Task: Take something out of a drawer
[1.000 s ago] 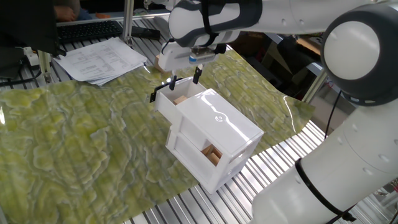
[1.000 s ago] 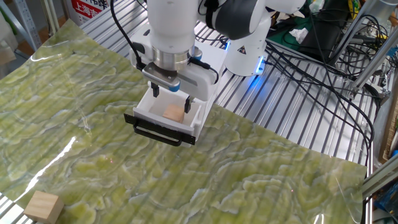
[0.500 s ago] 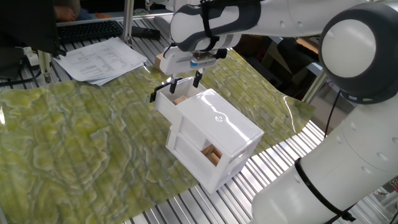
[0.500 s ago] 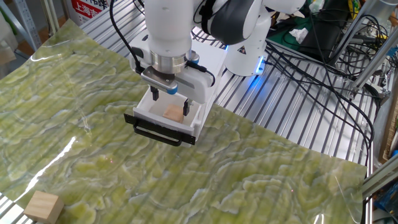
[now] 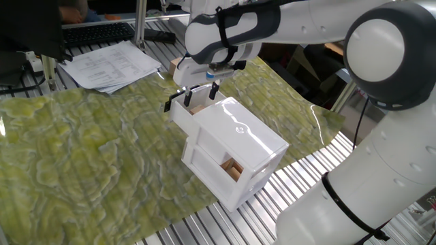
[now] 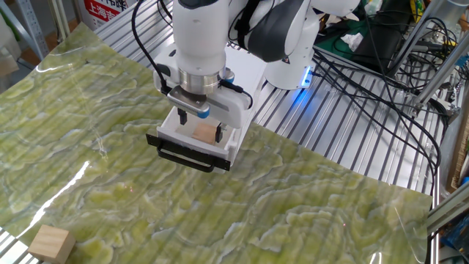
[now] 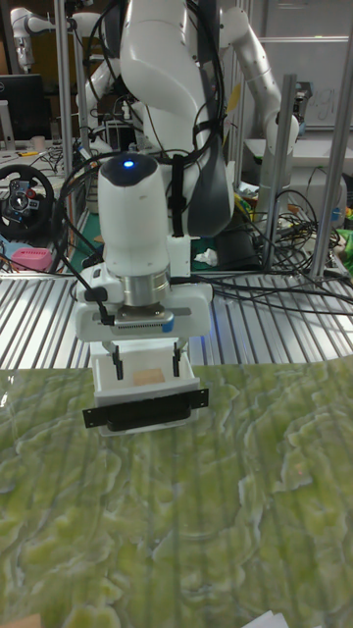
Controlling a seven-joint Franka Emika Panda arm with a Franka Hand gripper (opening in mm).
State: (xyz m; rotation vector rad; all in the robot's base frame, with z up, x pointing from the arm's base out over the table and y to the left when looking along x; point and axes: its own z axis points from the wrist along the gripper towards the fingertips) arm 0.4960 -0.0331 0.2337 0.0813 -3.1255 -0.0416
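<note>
End effector open above the pulled-out upper drawer, cube lying inside.

The end effector [image 6: 201,127] hangs in the upper middle of the frame with its two black fingers [image 7: 117,363] spread wide and pointing down, holding nothing; the fingertips stand on either side of the small pale cube [image 6: 204,133], and whether they touch it cannot be told. The cube [image 7: 150,377] lies on the floor of the white upper drawer [image 6: 229,147], which is drawn out of the white box [image 5: 238,146] with its black handle [image 6: 188,155] facing the lower left. A darker block [image 5: 233,169] shows in the box's lower compartment. The box stands on a green patterned mat [image 6: 308,213] over the slatted tabletop [image 6: 352,139]. Another pale wooden block [image 6: 50,244] lies on the mat at the lower left corner, well apart.
</note>
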